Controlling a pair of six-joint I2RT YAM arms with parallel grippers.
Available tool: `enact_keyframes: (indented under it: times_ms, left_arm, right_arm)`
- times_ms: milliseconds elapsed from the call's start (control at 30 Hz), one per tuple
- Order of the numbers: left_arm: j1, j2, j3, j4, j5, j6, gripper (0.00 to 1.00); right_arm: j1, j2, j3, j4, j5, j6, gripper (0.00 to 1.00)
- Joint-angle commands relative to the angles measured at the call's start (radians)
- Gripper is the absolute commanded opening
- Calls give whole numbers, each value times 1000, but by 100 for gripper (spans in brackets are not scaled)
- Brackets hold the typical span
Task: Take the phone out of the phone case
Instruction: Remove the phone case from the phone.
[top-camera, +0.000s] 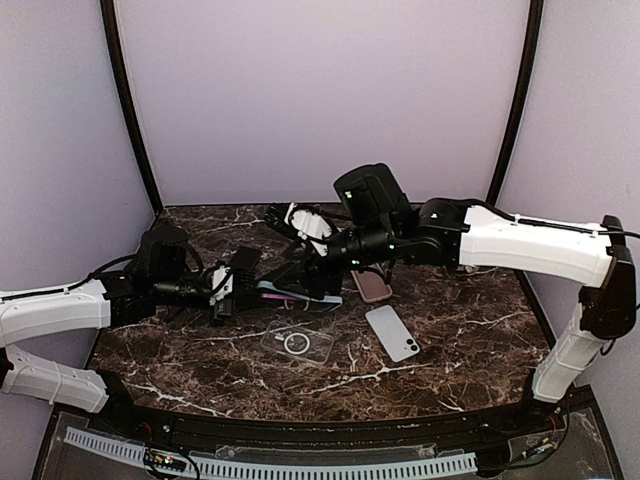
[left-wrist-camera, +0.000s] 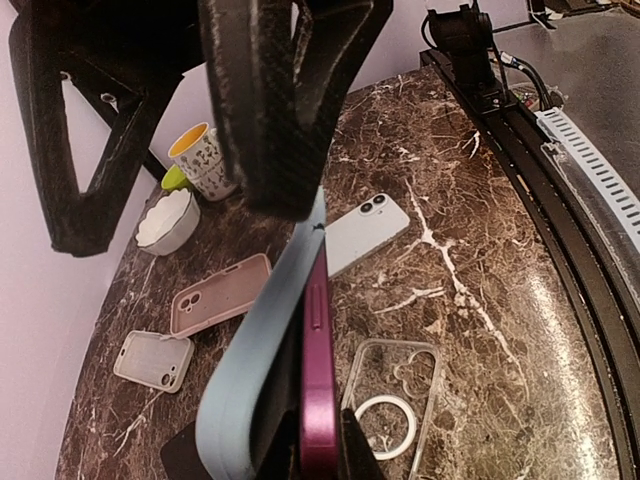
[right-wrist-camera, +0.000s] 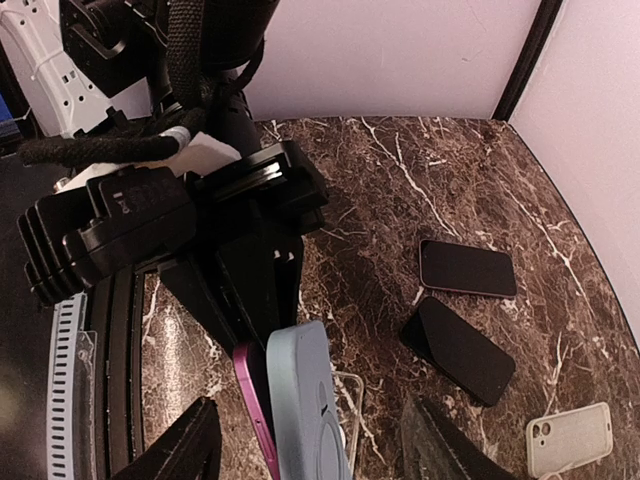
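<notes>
On the near part of a dark marble table (top-camera: 470, 330), a clear phone case with a white ring (top-camera: 297, 343) is laid flat. Just to its right, a white phone (top-camera: 392, 333) is laid camera side up.

Beyond them, at the middle of the table, a magenta phone (left-wrist-camera: 318, 350) is held on edge between the two grippers. A light blue phone case (left-wrist-camera: 250, 370) is pressed against its side, and the phone's magenta edge is shown outside the case wall.

The left gripper (top-camera: 243, 283) is seen with its fingers pressed together on the left end of the magenta phone, the case's left end free outside them. The right gripper (right-wrist-camera: 315, 445) is seen with its fingers spread on either side of the right end, not clamped.

Farther off, a pink phone case (left-wrist-camera: 220, 293) and a pale phone case (left-wrist-camera: 153, 360) are laid flat. Farthest, a white bowl (left-wrist-camera: 168, 220) and a patterned cup (left-wrist-camera: 205, 160) are set side by side.
</notes>
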Motion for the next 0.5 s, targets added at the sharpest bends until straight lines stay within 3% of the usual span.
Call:
enact_keyframes:
  times_ms: [0,467]
  left_arm:
    - [-4,-10,47,44,16,-11,0]
    - [-5,-9,47,43,16,-14,0]
  right_arm:
    - [7,43,52,18,-23,5,59]
    - [9,126,108,45,-23,10,46]
